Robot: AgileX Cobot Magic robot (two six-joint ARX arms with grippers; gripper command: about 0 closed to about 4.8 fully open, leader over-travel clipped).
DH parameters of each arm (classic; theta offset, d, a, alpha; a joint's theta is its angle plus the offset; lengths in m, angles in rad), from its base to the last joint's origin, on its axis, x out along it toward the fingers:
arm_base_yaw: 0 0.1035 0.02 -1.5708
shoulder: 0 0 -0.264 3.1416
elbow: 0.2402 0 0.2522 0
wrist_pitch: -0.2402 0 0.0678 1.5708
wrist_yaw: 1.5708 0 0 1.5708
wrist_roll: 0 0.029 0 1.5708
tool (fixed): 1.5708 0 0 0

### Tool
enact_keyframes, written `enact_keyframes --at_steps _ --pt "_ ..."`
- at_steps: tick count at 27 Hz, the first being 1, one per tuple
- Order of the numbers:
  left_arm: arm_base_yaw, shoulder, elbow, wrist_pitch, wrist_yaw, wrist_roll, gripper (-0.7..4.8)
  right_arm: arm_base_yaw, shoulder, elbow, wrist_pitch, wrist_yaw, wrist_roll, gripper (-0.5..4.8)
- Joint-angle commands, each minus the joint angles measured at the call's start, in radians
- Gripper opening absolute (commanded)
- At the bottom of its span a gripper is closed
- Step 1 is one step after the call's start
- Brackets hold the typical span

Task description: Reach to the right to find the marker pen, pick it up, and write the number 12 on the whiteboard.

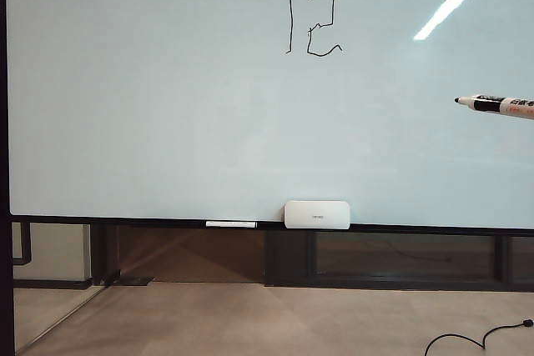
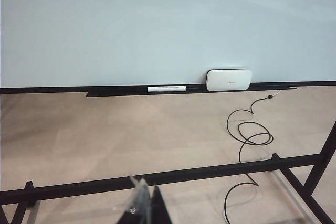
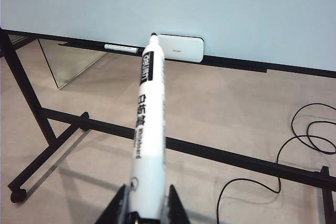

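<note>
The whiteboard [image 1: 167, 106] fills the exterior view, and the number 12 [image 1: 313, 22] stands on it in thin black lines near the top middle. The marker pen [image 1: 501, 105], white with black lettering and a black tip, enters from the right edge and points left, well below and right of the digits. In the right wrist view my right gripper [image 3: 146, 203] is shut on the pen's [image 3: 147, 108] rear end, with the pen held back from the board. My left gripper [image 2: 147, 203] hangs low over the floor with its fingertips together and nothing between them.
A white eraser block [image 1: 317, 214] and a long thin white marker [image 1: 231, 224] rest on the board's bottom ledge. Black stand bars [image 2: 157, 179] cross the floor below, and a black cable [image 2: 252, 135] loops on the floor to the right.
</note>
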Motion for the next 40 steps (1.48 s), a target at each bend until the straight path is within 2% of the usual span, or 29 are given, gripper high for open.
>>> enact_keyframes --at_steps 1,11,18,26,30,33,40 --pt "0.0 0.001 0.002 0.013 0.005 0.004 -0.05 0.001 0.001 0.005 0.014 0.002 -0.003 0.0" --pt "0.003 -0.042 0.002 -0.008 0.005 0.004 -0.05 -0.013 0.0 0.005 0.013 0.002 -0.003 0.0" --pt "0.034 -0.058 0.002 -0.006 0.012 0.004 -0.05 -0.129 0.0 0.005 0.013 -0.001 -0.003 0.0" --pt "0.171 -0.058 0.002 -0.006 0.011 0.004 -0.05 -0.301 0.001 0.005 0.014 0.001 -0.003 0.0" --pt "0.208 -0.058 0.002 -0.006 0.011 0.004 -0.05 -0.373 0.001 0.005 0.014 0.001 -0.003 -0.01" --pt "0.208 -0.058 0.002 -0.007 0.011 0.004 -0.05 -0.403 0.001 0.005 0.014 0.002 -0.003 0.0" --pt "0.208 -0.058 0.002 -0.007 0.011 0.004 -0.05 -0.399 0.0 0.005 0.014 0.001 -0.003 0.0"
